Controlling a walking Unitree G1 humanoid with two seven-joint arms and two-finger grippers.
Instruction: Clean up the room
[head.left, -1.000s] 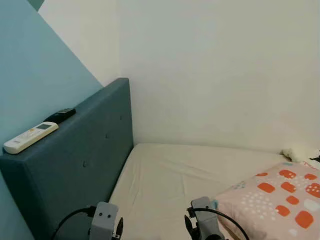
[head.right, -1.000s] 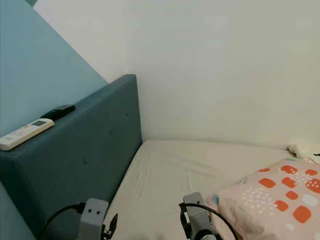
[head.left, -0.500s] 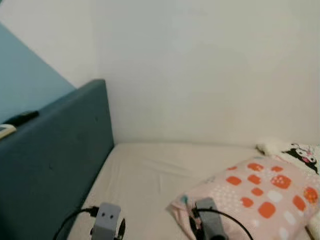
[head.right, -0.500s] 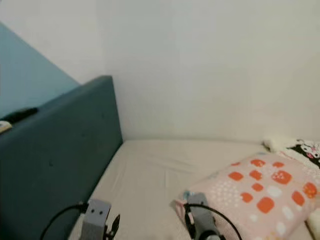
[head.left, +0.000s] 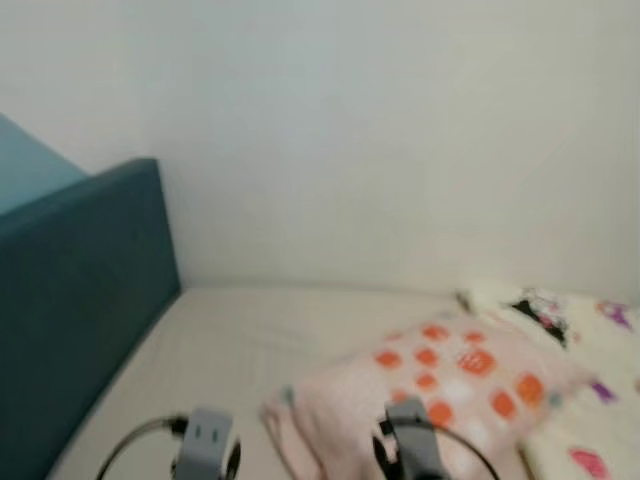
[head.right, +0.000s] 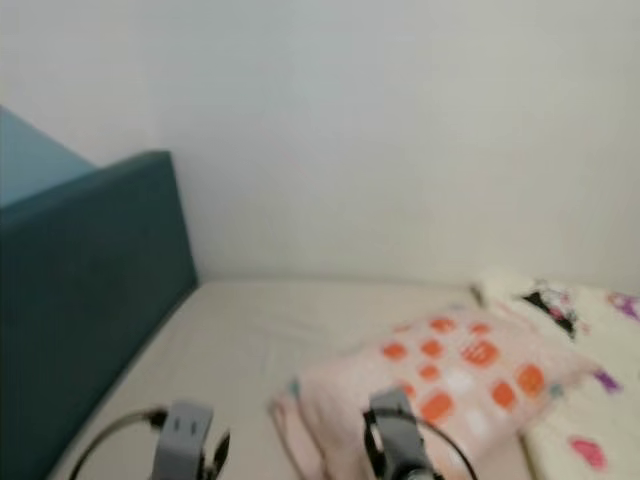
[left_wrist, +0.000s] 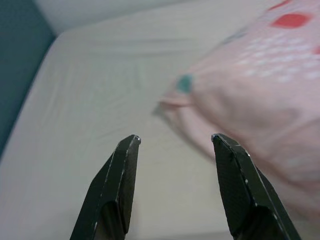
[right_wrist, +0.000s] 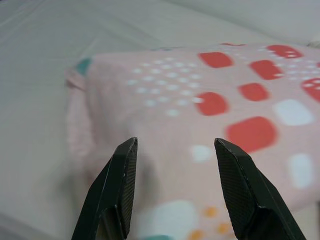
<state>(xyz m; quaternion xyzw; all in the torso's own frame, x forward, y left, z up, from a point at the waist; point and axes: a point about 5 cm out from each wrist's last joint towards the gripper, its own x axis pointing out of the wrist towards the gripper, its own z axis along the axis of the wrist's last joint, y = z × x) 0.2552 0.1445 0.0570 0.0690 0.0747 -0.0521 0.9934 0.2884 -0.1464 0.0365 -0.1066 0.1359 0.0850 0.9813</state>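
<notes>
With the view swung right since a moment ago, the pink spotted pillow (right_wrist: 210, 115) on the bed (head.left: 250, 330) now lies just ahead of the right hand (right_wrist: 175, 145) and beside the left hand (left_wrist: 175, 140), both with fingers apart and empty, so it looks the likely next pick.

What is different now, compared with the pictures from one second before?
The head camera has turned to the robot's right, so the whole picture shifted: the teal padded headboard sits further left, the pink pillow with orange patches nearer the middle, and the white patterned bedding is more visible. Nothing was grasped or released. The left gripper and right gripper stay open and low over the cream sheet.
</notes>
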